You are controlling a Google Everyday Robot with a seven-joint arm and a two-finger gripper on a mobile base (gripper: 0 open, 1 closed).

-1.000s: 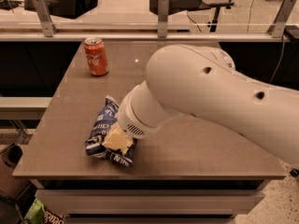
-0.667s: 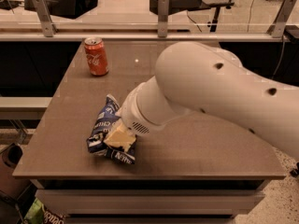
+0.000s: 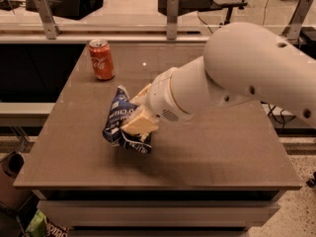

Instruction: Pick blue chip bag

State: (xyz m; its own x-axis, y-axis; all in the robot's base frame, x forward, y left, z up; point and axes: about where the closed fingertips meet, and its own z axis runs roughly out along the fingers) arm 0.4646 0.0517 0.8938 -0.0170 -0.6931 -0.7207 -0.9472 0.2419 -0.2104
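Note:
The blue chip bag (image 3: 116, 118), dark navy foil with white lettering, is at the middle-left of the brown table (image 3: 217, 147). My gripper (image 3: 132, 110) comes in from the right on a thick white arm and is shut on the bag. One cream finger (image 3: 140, 124) lies across the bag's front and the other shows behind its top edge. The bag is crumpled and stands more upright between them. Its lower corner is at or just above the tabletop; I cannot tell which.
A red Coca-Cola can (image 3: 101, 59) stands upright at the table's far left, apart from the bag. A railing with metal posts (image 3: 172, 15) runs behind the table. A green bag (image 3: 38, 224) lies on the floor at the lower left.
The arm has risen and swung a little to the right. The bag has moved up and away from the front edge with the gripper, and it now stands more upright.

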